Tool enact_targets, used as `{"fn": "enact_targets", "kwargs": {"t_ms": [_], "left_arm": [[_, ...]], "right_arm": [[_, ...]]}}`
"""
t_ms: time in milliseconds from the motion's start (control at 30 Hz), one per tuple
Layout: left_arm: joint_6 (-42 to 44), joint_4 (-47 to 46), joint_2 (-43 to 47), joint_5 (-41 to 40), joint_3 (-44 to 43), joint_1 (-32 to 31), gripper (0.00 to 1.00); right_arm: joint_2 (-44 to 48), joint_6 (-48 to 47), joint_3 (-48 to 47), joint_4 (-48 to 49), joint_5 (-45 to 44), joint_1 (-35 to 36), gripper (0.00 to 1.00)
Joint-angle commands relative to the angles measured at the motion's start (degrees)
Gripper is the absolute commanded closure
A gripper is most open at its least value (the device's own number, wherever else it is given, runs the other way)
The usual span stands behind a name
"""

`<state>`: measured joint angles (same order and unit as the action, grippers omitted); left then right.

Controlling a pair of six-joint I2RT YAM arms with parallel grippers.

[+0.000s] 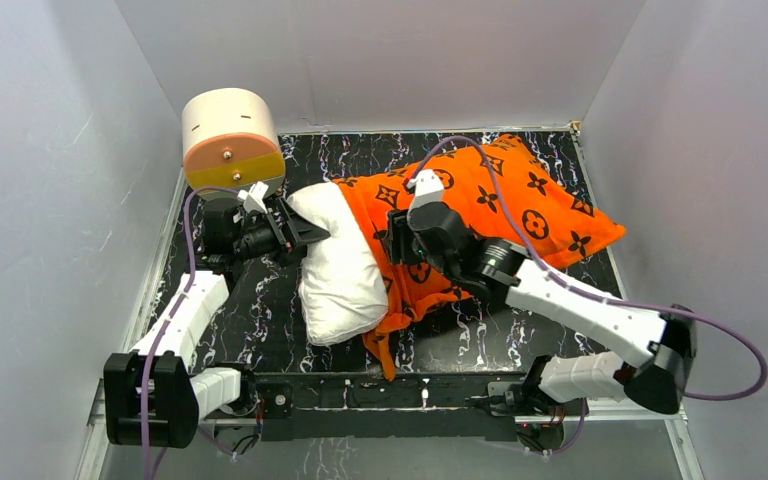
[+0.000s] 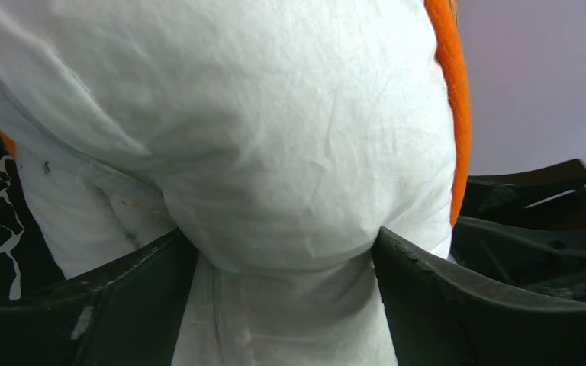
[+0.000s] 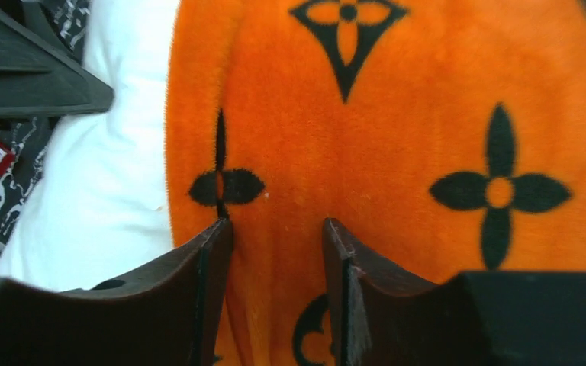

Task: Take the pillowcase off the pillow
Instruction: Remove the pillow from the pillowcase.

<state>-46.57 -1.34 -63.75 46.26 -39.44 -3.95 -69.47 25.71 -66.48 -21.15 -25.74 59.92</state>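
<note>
The white pillow (image 1: 338, 268) sticks out of the left end of the orange pillowcase (image 1: 520, 205) on the dark marbled floor. My left gripper (image 1: 310, 230) is closing on a bunch of the pillow's exposed end; in the left wrist view the white pillow (image 2: 275, 137) bulges between my fingers (image 2: 427, 282), with the pillowcase edge (image 2: 450, 91) at the right. My right gripper (image 1: 392, 243) is closing on a fold of the pillowcase (image 3: 397, 130) near its opening, with fabric between the fingers (image 3: 206, 259). The pillow (image 3: 114, 175) shows left of it.
A cream-and-orange cylinder (image 1: 230, 138) stands at the back left, just behind my left wrist. White walls enclose the floor (image 1: 520, 330) on three sides. An orange tie (image 1: 385, 352) of the pillowcase hangs toward the front rail.
</note>
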Motion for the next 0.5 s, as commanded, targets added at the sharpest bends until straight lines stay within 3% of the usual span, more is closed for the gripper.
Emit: {"fn": "enact_targets", "kwargs": {"t_ms": [0,167,233,267,467], "left_arm": [[-0.35,-4.17,-0.29,5.95,0.41,-0.20,0.27],[1.99,0.87,0.88,0.33,0.69,-0.19,0.65],[2.88,3.25,1.20,-1.14,0.41,-0.19,0.85],[3.64,3.80,1.25,-1.73,0.23,-0.23,0.99],[9.61,15.58,2.26,-12.21,-3.82,-0.06,1.00]], "right_arm": [[-4.01,3.60,-1.12,-2.10,3.26,-0.71,0.52],[-1.70,3.21,1.53,-1.08,-2.22,-2.53,0.82],[-0.17,3.39,2.96,-1.41,-3.41,-4.28,0.98],[0.47,3.38,3.66,-1.75,-3.93,-5.29,1.00],[4.33,6.48,6.28,-10.30,-16.34,-9.99,1.00]]}}
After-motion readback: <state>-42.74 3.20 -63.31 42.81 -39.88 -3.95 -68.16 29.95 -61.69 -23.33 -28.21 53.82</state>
